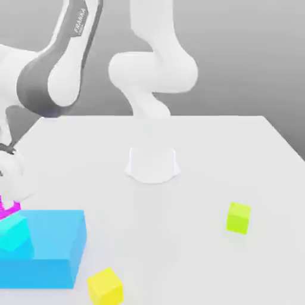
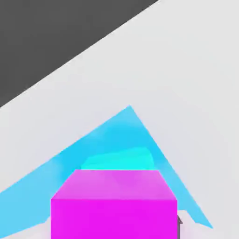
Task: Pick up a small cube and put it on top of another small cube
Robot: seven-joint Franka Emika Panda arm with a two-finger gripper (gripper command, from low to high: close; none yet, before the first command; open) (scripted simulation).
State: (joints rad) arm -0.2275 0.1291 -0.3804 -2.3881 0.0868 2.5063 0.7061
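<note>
White table [image 1: 208, 155], grey backdrop. Claw grip state unclear. Magenta cube [image 2: 114, 205] beside cyan cube [image 1: 15, 233], blue block [image 1: 53, 250].

you see the small cube [image 1: 8, 208] just above another small cube [image 1: 14, 233], which touches the big block's [image 1: 50, 253] left side in the exterior view.

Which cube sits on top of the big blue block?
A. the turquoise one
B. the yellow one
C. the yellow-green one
A: the small turquoise cube rests on the big blue block, while the yellow cube and the yellow-green cube lie on the table.
</note>
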